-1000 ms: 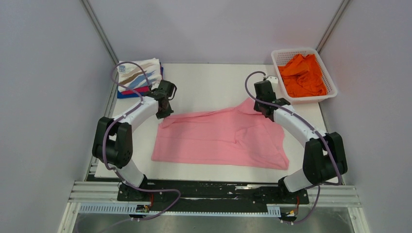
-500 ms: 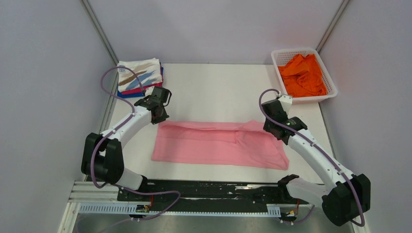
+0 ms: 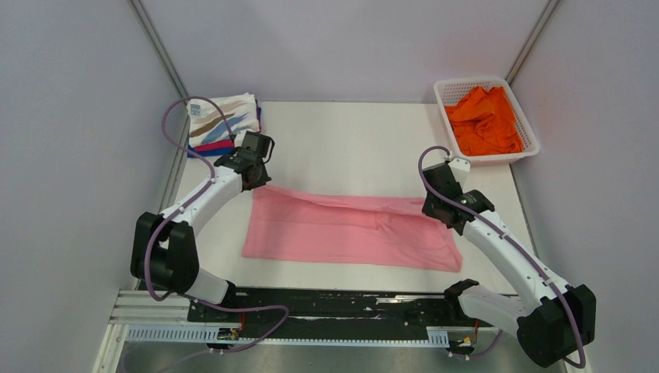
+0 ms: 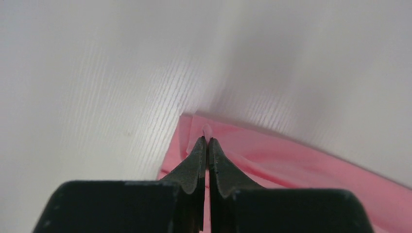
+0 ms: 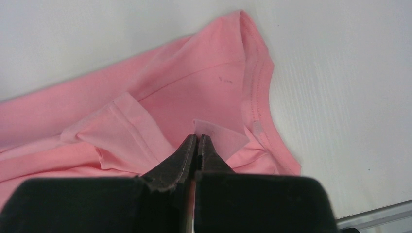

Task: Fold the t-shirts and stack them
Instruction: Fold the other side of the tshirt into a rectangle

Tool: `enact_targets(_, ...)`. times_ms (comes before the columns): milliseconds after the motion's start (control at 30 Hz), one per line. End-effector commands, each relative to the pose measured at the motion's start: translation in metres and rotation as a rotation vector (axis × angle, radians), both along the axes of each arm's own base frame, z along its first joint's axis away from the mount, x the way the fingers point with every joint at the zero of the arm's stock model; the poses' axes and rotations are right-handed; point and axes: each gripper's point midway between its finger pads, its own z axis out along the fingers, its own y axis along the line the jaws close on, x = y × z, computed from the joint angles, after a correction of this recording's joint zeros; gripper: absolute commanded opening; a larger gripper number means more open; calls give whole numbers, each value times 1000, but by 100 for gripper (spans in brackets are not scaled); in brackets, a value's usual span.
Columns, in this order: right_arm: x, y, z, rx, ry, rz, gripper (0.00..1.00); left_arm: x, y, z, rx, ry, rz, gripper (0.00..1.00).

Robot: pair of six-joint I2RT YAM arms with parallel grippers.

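1. Top view: the pink t-shirt (image 3: pixel 350 229) lies flat in the middle of the white surface (image 3: pixel 350 140), folded into a long band. The left tool (image 3: pixel 252 172) is at its far left corner and the right tool (image 3: pixel 441 208) is at its far right corner. A stack of folded t-shirts (image 3: pixel 225 120), with a streak-printed one on top, lies at the far left corner of the surface. An orange t-shirt (image 3: pixel 486 120) lies crumpled in the white lattice basket (image 3: pixel 474 80) at the far right.
2. Left wrist view: the left tool (image 4: pixel 204 141) has its fingers pressed together, and it pinches the corner of the pink t-shirt (image 4: pixel 272 155), low over the surface (image 4: pixel 97 97).
3. Right wrist view: the right tool (image 5: pixel 197 138) is also pressed together, and it pinches a pale flap of the pink t-shirt (image 5: pixel 184 87) just beside the collar (image 5: pixel 252 73).
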Motion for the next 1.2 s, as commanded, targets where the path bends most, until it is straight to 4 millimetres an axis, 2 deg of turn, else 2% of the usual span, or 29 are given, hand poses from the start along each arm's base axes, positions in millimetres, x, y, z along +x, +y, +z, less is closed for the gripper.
enact_targets(0, -4, 8, -1, 44, 1, 9, 0, 0, 4, -7, 26, 8, 18, 5)
enact_targets(33, -7, 11, -4, 62, 15, 19, 0, -5, 6, -11, 26, 22, 34, 5)
enact_targets(133, -27, 27, -18, 142, 109, 20, 0, -26, 11, -27, 21, 68, 57, 15)
enact_targets(233, -67, 35, -38, 168, 286, -12, 3, -44, 10, -36, -9, 90, 70, 22)
enact_targets(267, -79, 39, -42, 174, 337, -17, 7, -52, 13, -37, -7, 92, 76, 31)
enact_targets(333, -101, 51, -52, 193, 411, 23, 23, -65, 21, -35, 1, 93, 114, 41)
enact_targets(367, -110, 55, -56, 197, 436, 52, 34, -73, 27, -30, 13, 91, 126, 46)
enact_targets(400, -116, 57, -59, 200, 449, 74, 47, -79, 30, -29, 18, 98, 137, 57)
enact_targets(433, -119, 56, -60, 198, 448, 84, 57, -80, 32, -20, 17, 69, 148, 64)
enact_targets(467, -116, 55, -57, 198, 423, 87, 64, -83, 34, -16, 19, 67, 158, 82)
enact_targets(533, -99, 56, -41, 200, 324, 90, 82, -80, 36, -1, 13, 22, 160, 98)
enact_targets(567, -87, 58, -32, 208, 263, 88, 95, -76, 32, 8, -8, -5, 151, 99)
enact_targets(600, -73, 61, -23, 219, 194, 93, 99, -71, 28, 13, -23, -26, 130, 100)
enact_targets(667, -48, 72, -11, 242, 70, 136, 100, -57, 10, 24, -97, -73, 66, 100)
enact_targets(733, -27, 80, -7, 274, -7, 147, 100, -43, -17, 26, -203, -107, -28, 100)
enact_targets(767, -18, 86, -8, 291, -24, 177, 100, -44, -34, 18, -271, -74, -87, 100)
enact_targets(800, -8, 88, -9, 319, -36, 173, 100, -35, -46, 21, -315, -104, -124, 100)
enact_targets(833, 1, 88, -12, 343, -34, 161, 100, -38, -60, 9, -370, -59, -171, 100)
enact_targets(867, 8, 87, -16, 353, -28, 159, 100, -34, -67, 7, -400, -65, -191, 100)
enact_targets(900, 15, 85, -20, 357, -24, 153, 100, -37, -76, -7, -428, -18, -215, 100)
enact_targets(933, 20, 82, -25, 355, -18, 149, 100, -35, -78, -13, -432, -6, -224, 100)
enact_targets(1000, 29, 88, -31, 366, -15, 186, 100, -38, -75, -40, -402, 77, -201, 100)
enact_targets(1067, 29, 100, -41, 394, 23, 242, 100, -40, -62, -57, -339, 121, -149, 100)
enact_targets(1167, 24, 111, -59, 422, 103, 284, 100, -45, -49, -74, -282, 160, -104, 100)
